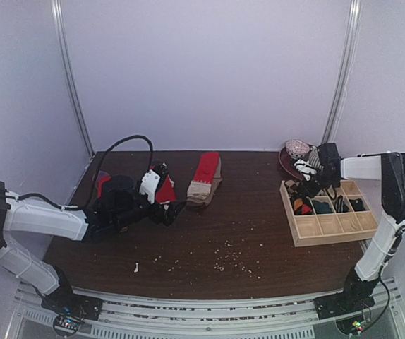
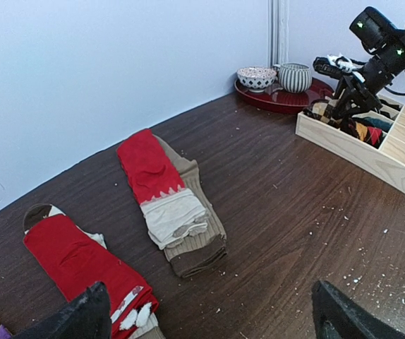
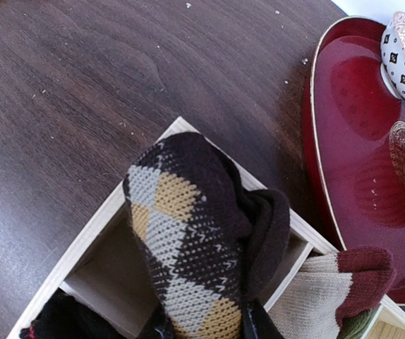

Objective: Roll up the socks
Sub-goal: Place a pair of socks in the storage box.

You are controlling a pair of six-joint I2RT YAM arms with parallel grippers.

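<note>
Pale walls close round a dark wood bench (image 1: 259,233), and both your arms sit low over it. At its right end is the wooden grid tray (image 1: 329,238), with a red lacquer tray (image 3: 358,120) just beyond.

Your right gripper (image 1: 308,185) hangs over the grid tray's far-left corner compartment. It is pinching a bundled brown-and-beige argyle pair (image 3: 188,233), which fills the gap between the fingers and dips into that compartment.

The unrolled work is on the other side. A red-and-tan pair (image 2: 164,194) lies flat ahead of your left gripper (image 2: 209,314). Its cuffs point toward the gripper and its toes away, so the long axis runs forward and slants left as that gripper sees it. A second red pair (image 2: 82,265) lies just beside that gripper's left finger, on a similar slant. The left gripper is spread wide and holds nothing.

The left arm looks much nearer to both flat pairs, while the right is well apart from them. A roll would probably start at the cuff end nearest the gripper and travel along that slanted axis, so expect to square the wrist to it first.
</note>
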